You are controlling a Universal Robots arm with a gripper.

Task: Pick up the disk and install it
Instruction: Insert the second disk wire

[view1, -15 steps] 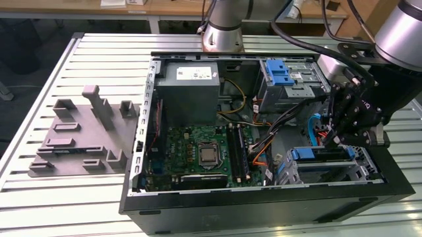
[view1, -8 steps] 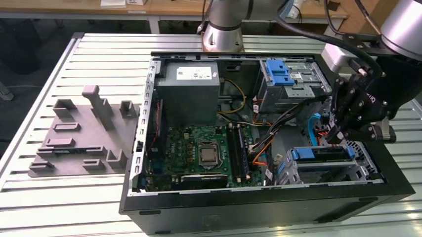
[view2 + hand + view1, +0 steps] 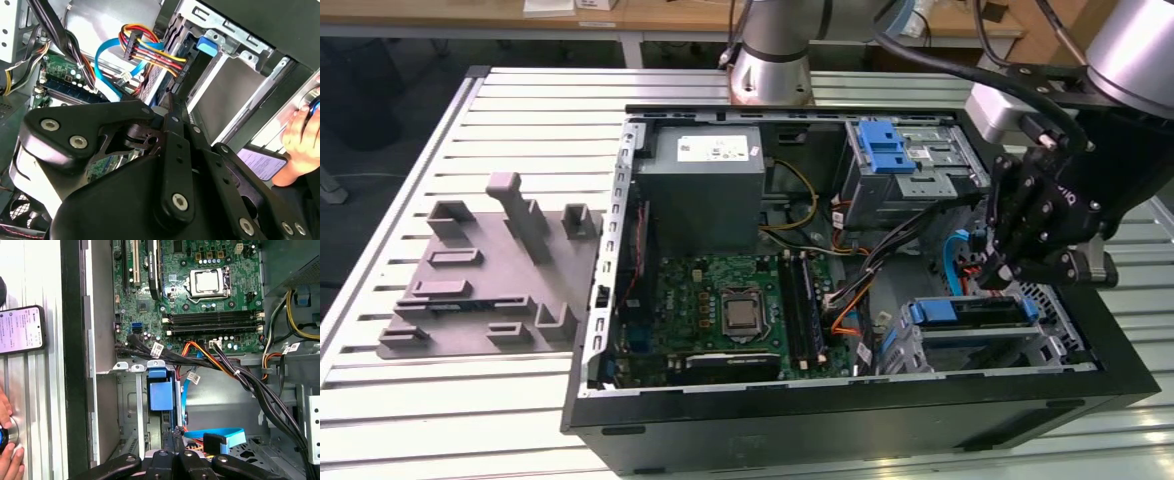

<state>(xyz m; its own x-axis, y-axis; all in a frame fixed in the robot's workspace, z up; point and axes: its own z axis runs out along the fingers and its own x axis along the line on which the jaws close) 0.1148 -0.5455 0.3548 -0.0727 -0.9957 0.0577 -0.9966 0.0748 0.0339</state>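
The disk [image 3: 970, 312] sits edge-on in the drive cage at the case's front corner, on the exterior view's right. Its blue rail [image 3: 160, 390] shows in the first wrist view between the cage's metal walls. My gripper [image 3: 995, 276] hangs just above that cage, inside the open computer case [image 3: 607, 300]. Its black fingers meet at their tips [image 3: 172, 434] close to the blue rail, with nothing between them. In the second wrist view the linkage runs up to the joined tips [image 3: 172, 102], in front of the cables.
A grey power supply box [image 3: 707, 185] and an upper bay with a blue latch [image 3: 887, 150] stand at the back. Cable bundles [image 3: 235, 375] cross the motherboard [image 3: 734, 305]. A grey fixture [image 3: 494, 270] lies beside the case. A person's hand [image 3: 5, 435] and a phone [image 3: 20, 329] are outside the case wall.
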